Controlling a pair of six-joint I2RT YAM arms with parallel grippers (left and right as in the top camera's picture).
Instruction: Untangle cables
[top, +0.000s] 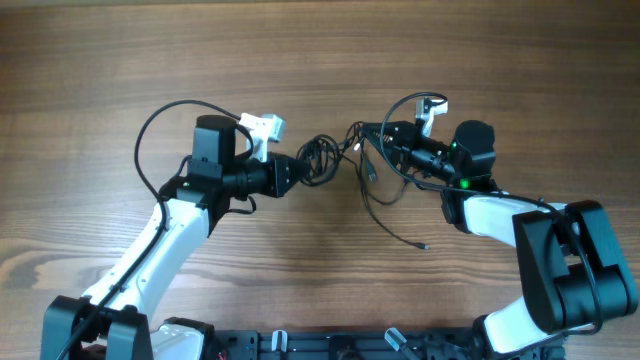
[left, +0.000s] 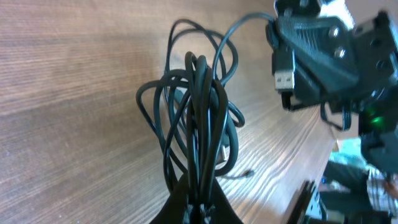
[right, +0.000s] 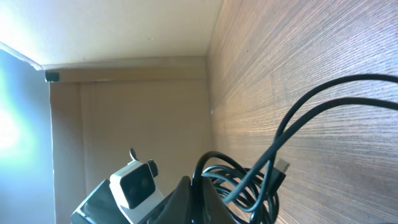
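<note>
Cables (top: 321, 160) clamped by inward-pointing left gripper (top: 298, 172), right gripper (top: 386, 134)

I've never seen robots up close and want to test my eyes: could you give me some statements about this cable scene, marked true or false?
1. The left gripper and the right gripper are both shut on the cables. True.
2. The cables are red. False: they are black.
3. The cables lie in neat straight lines. False: they bunch in tangled loops between the grippers.
4. One cable end lies loose on the wooden table. True.
</note>
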